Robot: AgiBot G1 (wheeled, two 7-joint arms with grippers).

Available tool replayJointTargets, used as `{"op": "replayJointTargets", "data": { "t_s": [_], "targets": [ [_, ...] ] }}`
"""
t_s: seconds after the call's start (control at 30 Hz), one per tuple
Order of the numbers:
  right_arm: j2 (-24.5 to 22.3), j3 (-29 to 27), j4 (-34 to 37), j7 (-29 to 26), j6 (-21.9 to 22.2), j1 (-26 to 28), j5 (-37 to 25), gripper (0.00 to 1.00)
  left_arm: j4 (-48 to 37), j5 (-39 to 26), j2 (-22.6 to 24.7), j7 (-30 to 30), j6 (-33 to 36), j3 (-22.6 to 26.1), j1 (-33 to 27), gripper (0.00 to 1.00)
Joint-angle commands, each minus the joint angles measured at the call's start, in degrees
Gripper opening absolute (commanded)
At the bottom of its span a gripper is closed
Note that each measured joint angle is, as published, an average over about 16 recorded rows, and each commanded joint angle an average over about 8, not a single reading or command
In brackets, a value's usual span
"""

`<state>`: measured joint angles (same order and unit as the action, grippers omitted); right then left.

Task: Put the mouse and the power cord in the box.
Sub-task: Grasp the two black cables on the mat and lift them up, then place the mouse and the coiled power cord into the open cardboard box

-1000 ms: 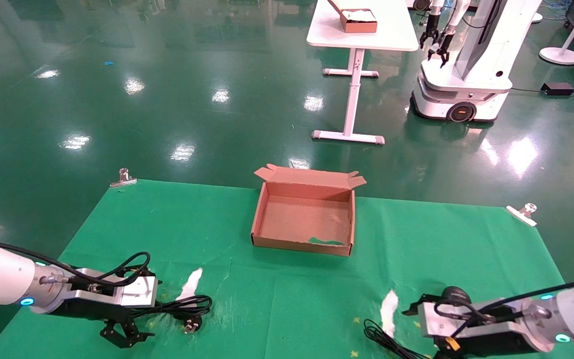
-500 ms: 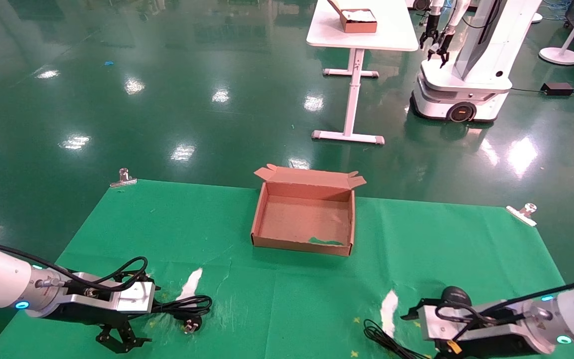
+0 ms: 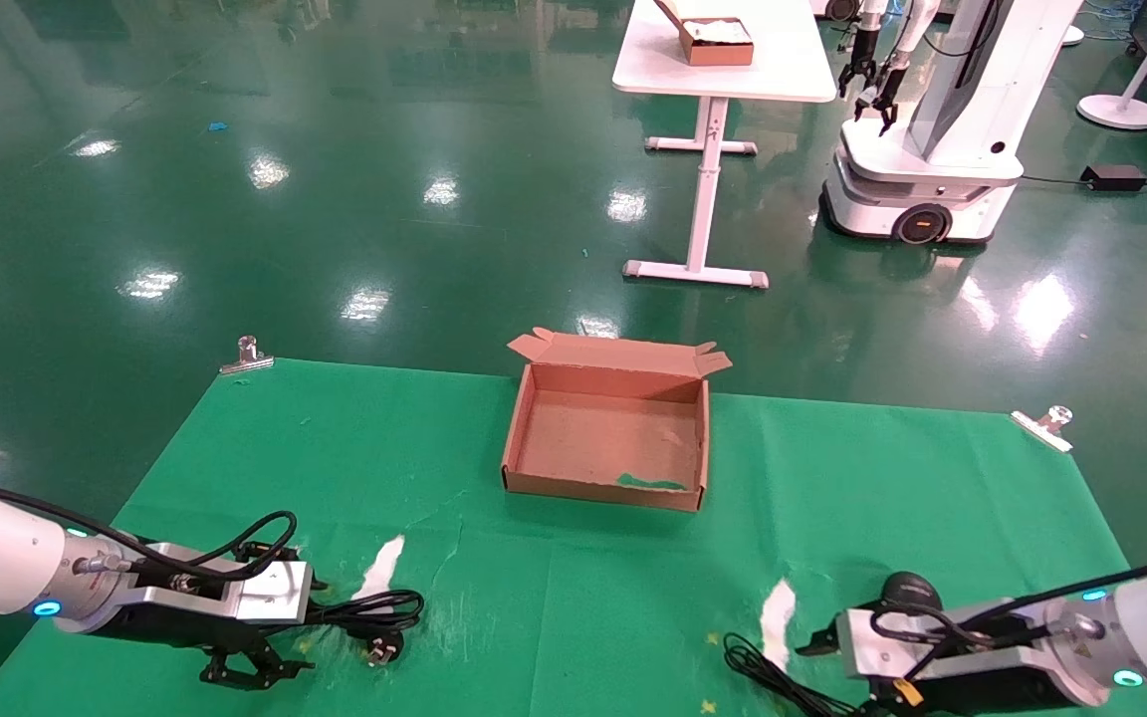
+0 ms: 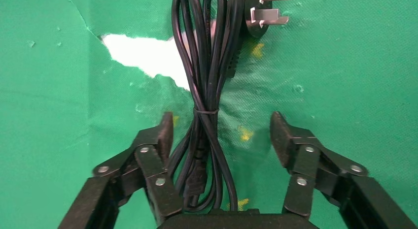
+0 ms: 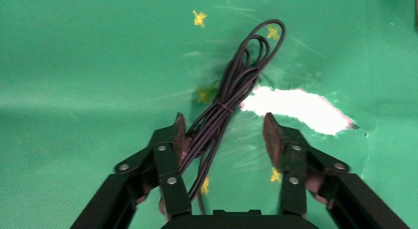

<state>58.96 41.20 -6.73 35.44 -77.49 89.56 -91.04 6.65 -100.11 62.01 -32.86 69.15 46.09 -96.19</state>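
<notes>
Both grippers' fingers wide; power cord (image 4: 207, 91) lengthwise between left fingers (image 4: 165, 133), plug outward.

One high head view, two close wrist views.
The head camera looks forward and down over the green cloth (image 3: 633, 597); each wrist camera faces straight down onto that same cloth.

Right gripper over thin cable bundle

Open right gripper (image 5: 224, 132) low above green cloth (image 5: 88, 66), fingers (image 5: 179, 135) spread either side of a thin black cable bundle (image 5: 231, 91). Bundle tied at its middle, loops fanning beyond the fingertips, one finger touching the strands. White torn patch (image 5: 296, 106) just beside the bundle, yellow marks (image 5: 199, 17) scattered around
</notes>
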Motion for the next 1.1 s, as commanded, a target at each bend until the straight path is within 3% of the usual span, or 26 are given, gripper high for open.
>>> {"op": "replayJointTargets", "data": {
  "t_s": [0.03,0.83,1.1],
  "targets": [
    [-0.03,-0.01,-0.07,-0.03,-0.01,-0.03,0.03,0.00,0.07,0.04,-0.01,0.02,0.00,-0.02,0.02,0.00],
    [-0.24,-0.24,-0.21,-0.19,-0.21,-0.08,0.38,0.00,0.03,0.52,-0.24,0.46,0.12,-0.31,0.01,0.00],
    [-5.45,-4.79,0.51,-0.82,-3.45,1.49,6.94,0.00,-3.94,6.61,-2.60,7.21,3.59,-4.53,-3.25,0.00]
  ]
}}
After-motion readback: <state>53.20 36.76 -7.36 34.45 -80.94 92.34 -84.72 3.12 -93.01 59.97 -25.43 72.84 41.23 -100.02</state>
